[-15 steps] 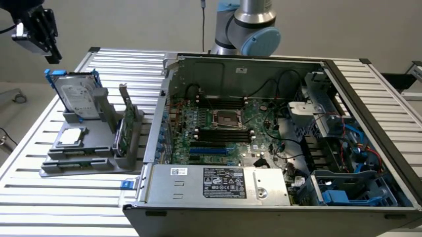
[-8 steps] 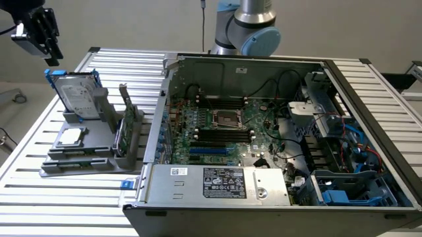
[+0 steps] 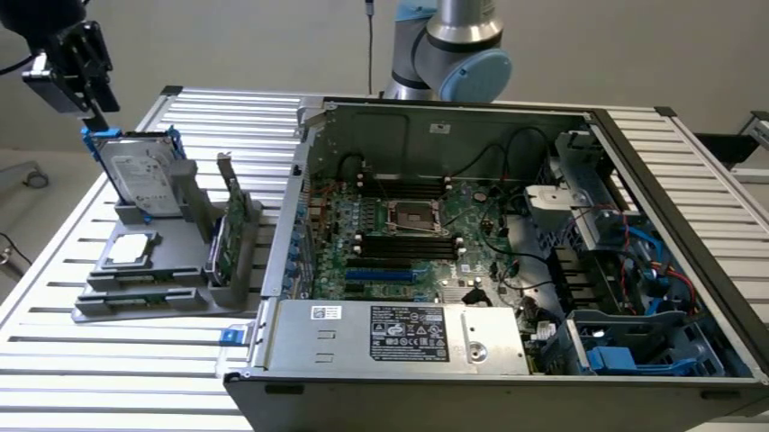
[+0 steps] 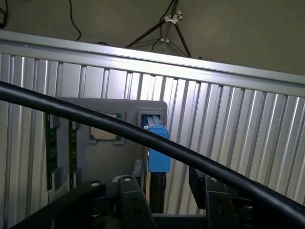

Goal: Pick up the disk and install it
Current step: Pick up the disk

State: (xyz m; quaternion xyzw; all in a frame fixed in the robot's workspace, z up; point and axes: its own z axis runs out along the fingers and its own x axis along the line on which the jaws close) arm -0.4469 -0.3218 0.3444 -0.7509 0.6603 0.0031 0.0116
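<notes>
The disk [image 3: 139, 173], silver-grey with a white label and a blue carrier frame, stands upright on edge in the grey holder [image 3: 144, 288] at the exterior view's left. My gripper [image 3: 96, 121] hangs right above the disk's top edge. In the wrist view the disk [image 4: 157, 148] shows edge-on, its blue frame between my two black fingers [image 4: 129, 200]. My gripper [image 4: 162, 180] is open, with a visible gap between the disk and one finger.
A square silver chip [image 3: 129, 249] lies on the holder and green circuit sticks [image 3: 229, 238] stand in it. The open computer case [image 3: 481, 234] sits at the exterior view's right, blue drive bays [image 3: 625, 355] in its near corner. A black cable [image 4: 95, 119] crosses the wrist view.
</notes>
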